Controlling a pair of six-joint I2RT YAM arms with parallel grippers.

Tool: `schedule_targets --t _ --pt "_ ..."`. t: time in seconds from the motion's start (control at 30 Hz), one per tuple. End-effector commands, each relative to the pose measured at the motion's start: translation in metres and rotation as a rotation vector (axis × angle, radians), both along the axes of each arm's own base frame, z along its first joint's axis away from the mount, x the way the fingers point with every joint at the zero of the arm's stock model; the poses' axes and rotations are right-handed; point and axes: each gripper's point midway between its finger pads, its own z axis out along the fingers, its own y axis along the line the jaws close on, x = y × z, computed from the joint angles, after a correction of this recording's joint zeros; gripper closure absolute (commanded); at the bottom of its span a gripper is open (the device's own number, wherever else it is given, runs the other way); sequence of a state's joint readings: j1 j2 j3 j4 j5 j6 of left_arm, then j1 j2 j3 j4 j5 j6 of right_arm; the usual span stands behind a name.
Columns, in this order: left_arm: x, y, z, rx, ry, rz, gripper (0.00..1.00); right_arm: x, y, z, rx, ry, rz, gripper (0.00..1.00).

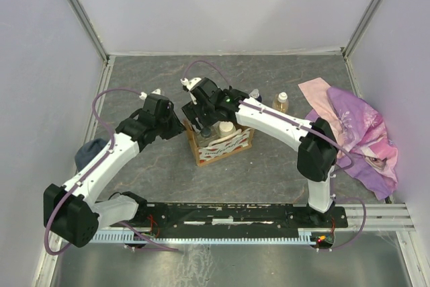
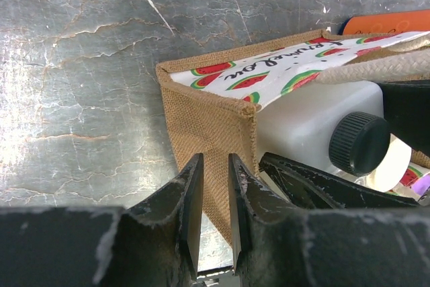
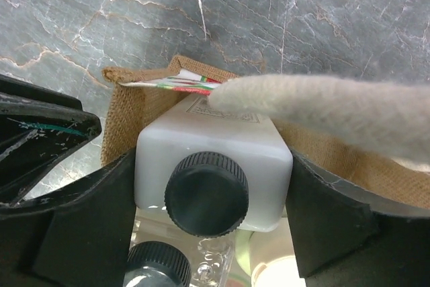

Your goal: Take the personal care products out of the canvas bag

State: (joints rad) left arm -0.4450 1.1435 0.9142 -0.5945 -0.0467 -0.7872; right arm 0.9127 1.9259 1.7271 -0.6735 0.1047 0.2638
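The canvas bag stands mid-table with its top open. My left gripper is shut on the bag's left burlap wall; in the top view it is at the bag's left edge. My right gripper reaches into the bag, its fingers pressed on both sides of a white square bottle with a black cap, also in the left wrist view. A clear bottle with a dark cap and a cream-capped jar are in the bag. Two small bottles stand outside, right of the bag.
A cream loop handle crosses the right wrist view over the bag. A pink-purple cloth lies at the right. A dark grey cloth lies at the left behind the left arm. Walls surround the table.
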Motion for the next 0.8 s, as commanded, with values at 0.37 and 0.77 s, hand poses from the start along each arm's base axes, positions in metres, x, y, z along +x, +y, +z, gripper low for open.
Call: schedule_targets --t 0.37,0.77 --pt "0.003 -0.006 0.0 -0.016 -0.026 -0.031 0.71 0.046 -0.064 0.194 0.125 -0.343 -0.138 0.46" --pt "0.002 -0.001 -0.002 0.014 -0.023 -0.027 0.71 0.116 -0.141 0.277 0.234 -0.489 -0.338 0.46"
